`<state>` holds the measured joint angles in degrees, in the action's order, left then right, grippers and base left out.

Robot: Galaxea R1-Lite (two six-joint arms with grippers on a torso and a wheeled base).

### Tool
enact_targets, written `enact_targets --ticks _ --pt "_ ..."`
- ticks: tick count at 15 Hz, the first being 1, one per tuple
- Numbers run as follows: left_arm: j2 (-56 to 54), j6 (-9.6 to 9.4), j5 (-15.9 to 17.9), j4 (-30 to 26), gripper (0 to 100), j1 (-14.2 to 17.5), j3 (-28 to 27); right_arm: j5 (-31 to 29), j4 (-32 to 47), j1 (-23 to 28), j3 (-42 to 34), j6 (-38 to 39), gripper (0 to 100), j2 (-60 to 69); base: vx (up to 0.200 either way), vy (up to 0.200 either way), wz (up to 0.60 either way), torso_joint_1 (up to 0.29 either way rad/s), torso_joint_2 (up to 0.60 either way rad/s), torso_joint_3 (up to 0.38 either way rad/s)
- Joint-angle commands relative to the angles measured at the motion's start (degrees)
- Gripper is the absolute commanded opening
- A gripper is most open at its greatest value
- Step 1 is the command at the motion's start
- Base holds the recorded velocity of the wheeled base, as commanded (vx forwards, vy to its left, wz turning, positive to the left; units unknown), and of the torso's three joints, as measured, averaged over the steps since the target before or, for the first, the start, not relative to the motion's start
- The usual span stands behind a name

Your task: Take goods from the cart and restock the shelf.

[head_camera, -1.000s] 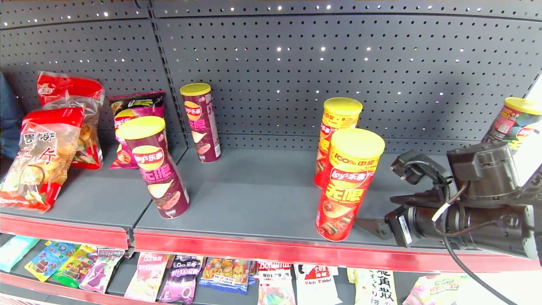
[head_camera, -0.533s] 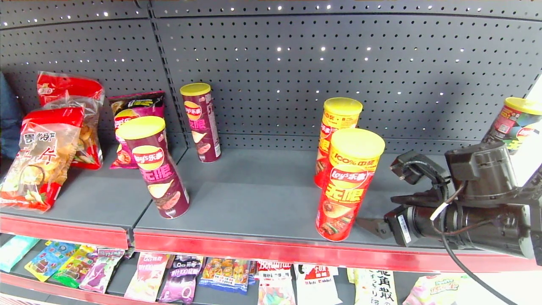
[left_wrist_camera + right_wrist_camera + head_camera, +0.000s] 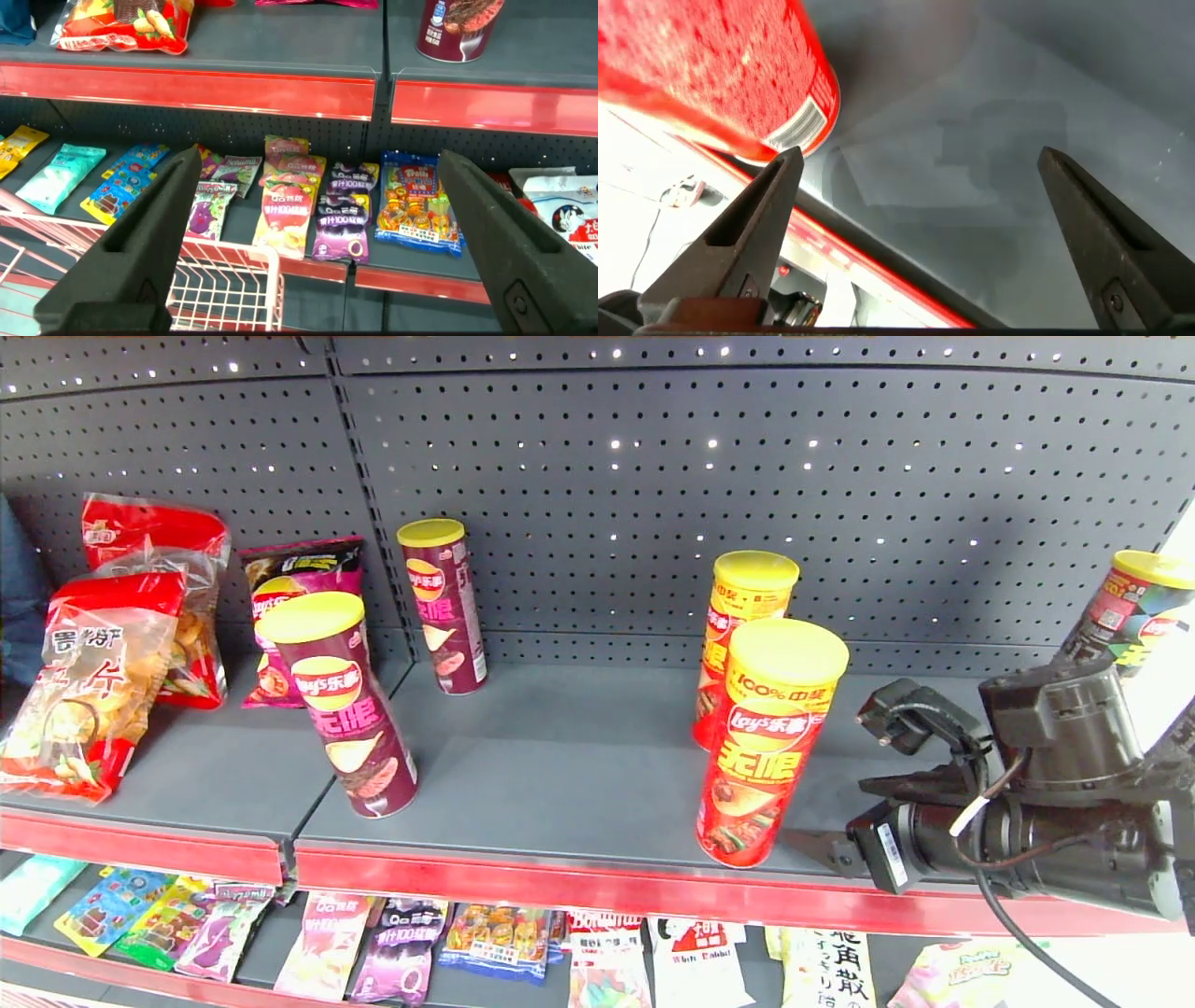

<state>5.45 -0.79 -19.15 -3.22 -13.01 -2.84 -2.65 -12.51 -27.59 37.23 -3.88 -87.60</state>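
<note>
A red chip can [image 3: 770, 739] with a yellow lid stands upright at the front edge of the grey shelf [image 3: 560, 775], with a second red can [image 3: 744, 616] behind it. My right gripper [image 3: 826, 810] is open just to the right of the front can, level with its base and not touching it. In the right wrist view the same can [image 3: 710, 75] lies beyond one fingertip of the open gripper [image 3: 920, 154]. My left gripper [image 3: 318, 157] is open and holds nothing, low in front of the lower shelf and over the pink wire cart [image 3: 215, 280].
Two maroon cans [image 3: 338, 700] [image 3: 443, 605] stand further left, with snack bags [image 3: 93, 681] at the far left. Another can [image 3: 1130, 607] stands at the far right behind my right arm. Small packets [image 3: 327, 210] lie on the lower shelf. Bare shelf lies between the maroon and red cans.
My right arm has sunk slightly beside the front red can. The cans have not moved.
</note>
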Motion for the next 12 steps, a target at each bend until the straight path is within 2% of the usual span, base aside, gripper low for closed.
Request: enact_targets --ticks 1,12 --pt "0.0 0.0 0.0 0.1 100 0.0 -0.1 0.0 -0.1 -0.1 0.2 0.0 100 -0.5 0.0 0.0 0.0 0.0 0.0 0.0" --pt "0.0 0.0 -0.1 0.1 100 0.0 -0.3 0.0 -0.1 0.2 1.4 0.0 100 -2.0 0.0 0.0 0.0 0.0 0.0 0.0"
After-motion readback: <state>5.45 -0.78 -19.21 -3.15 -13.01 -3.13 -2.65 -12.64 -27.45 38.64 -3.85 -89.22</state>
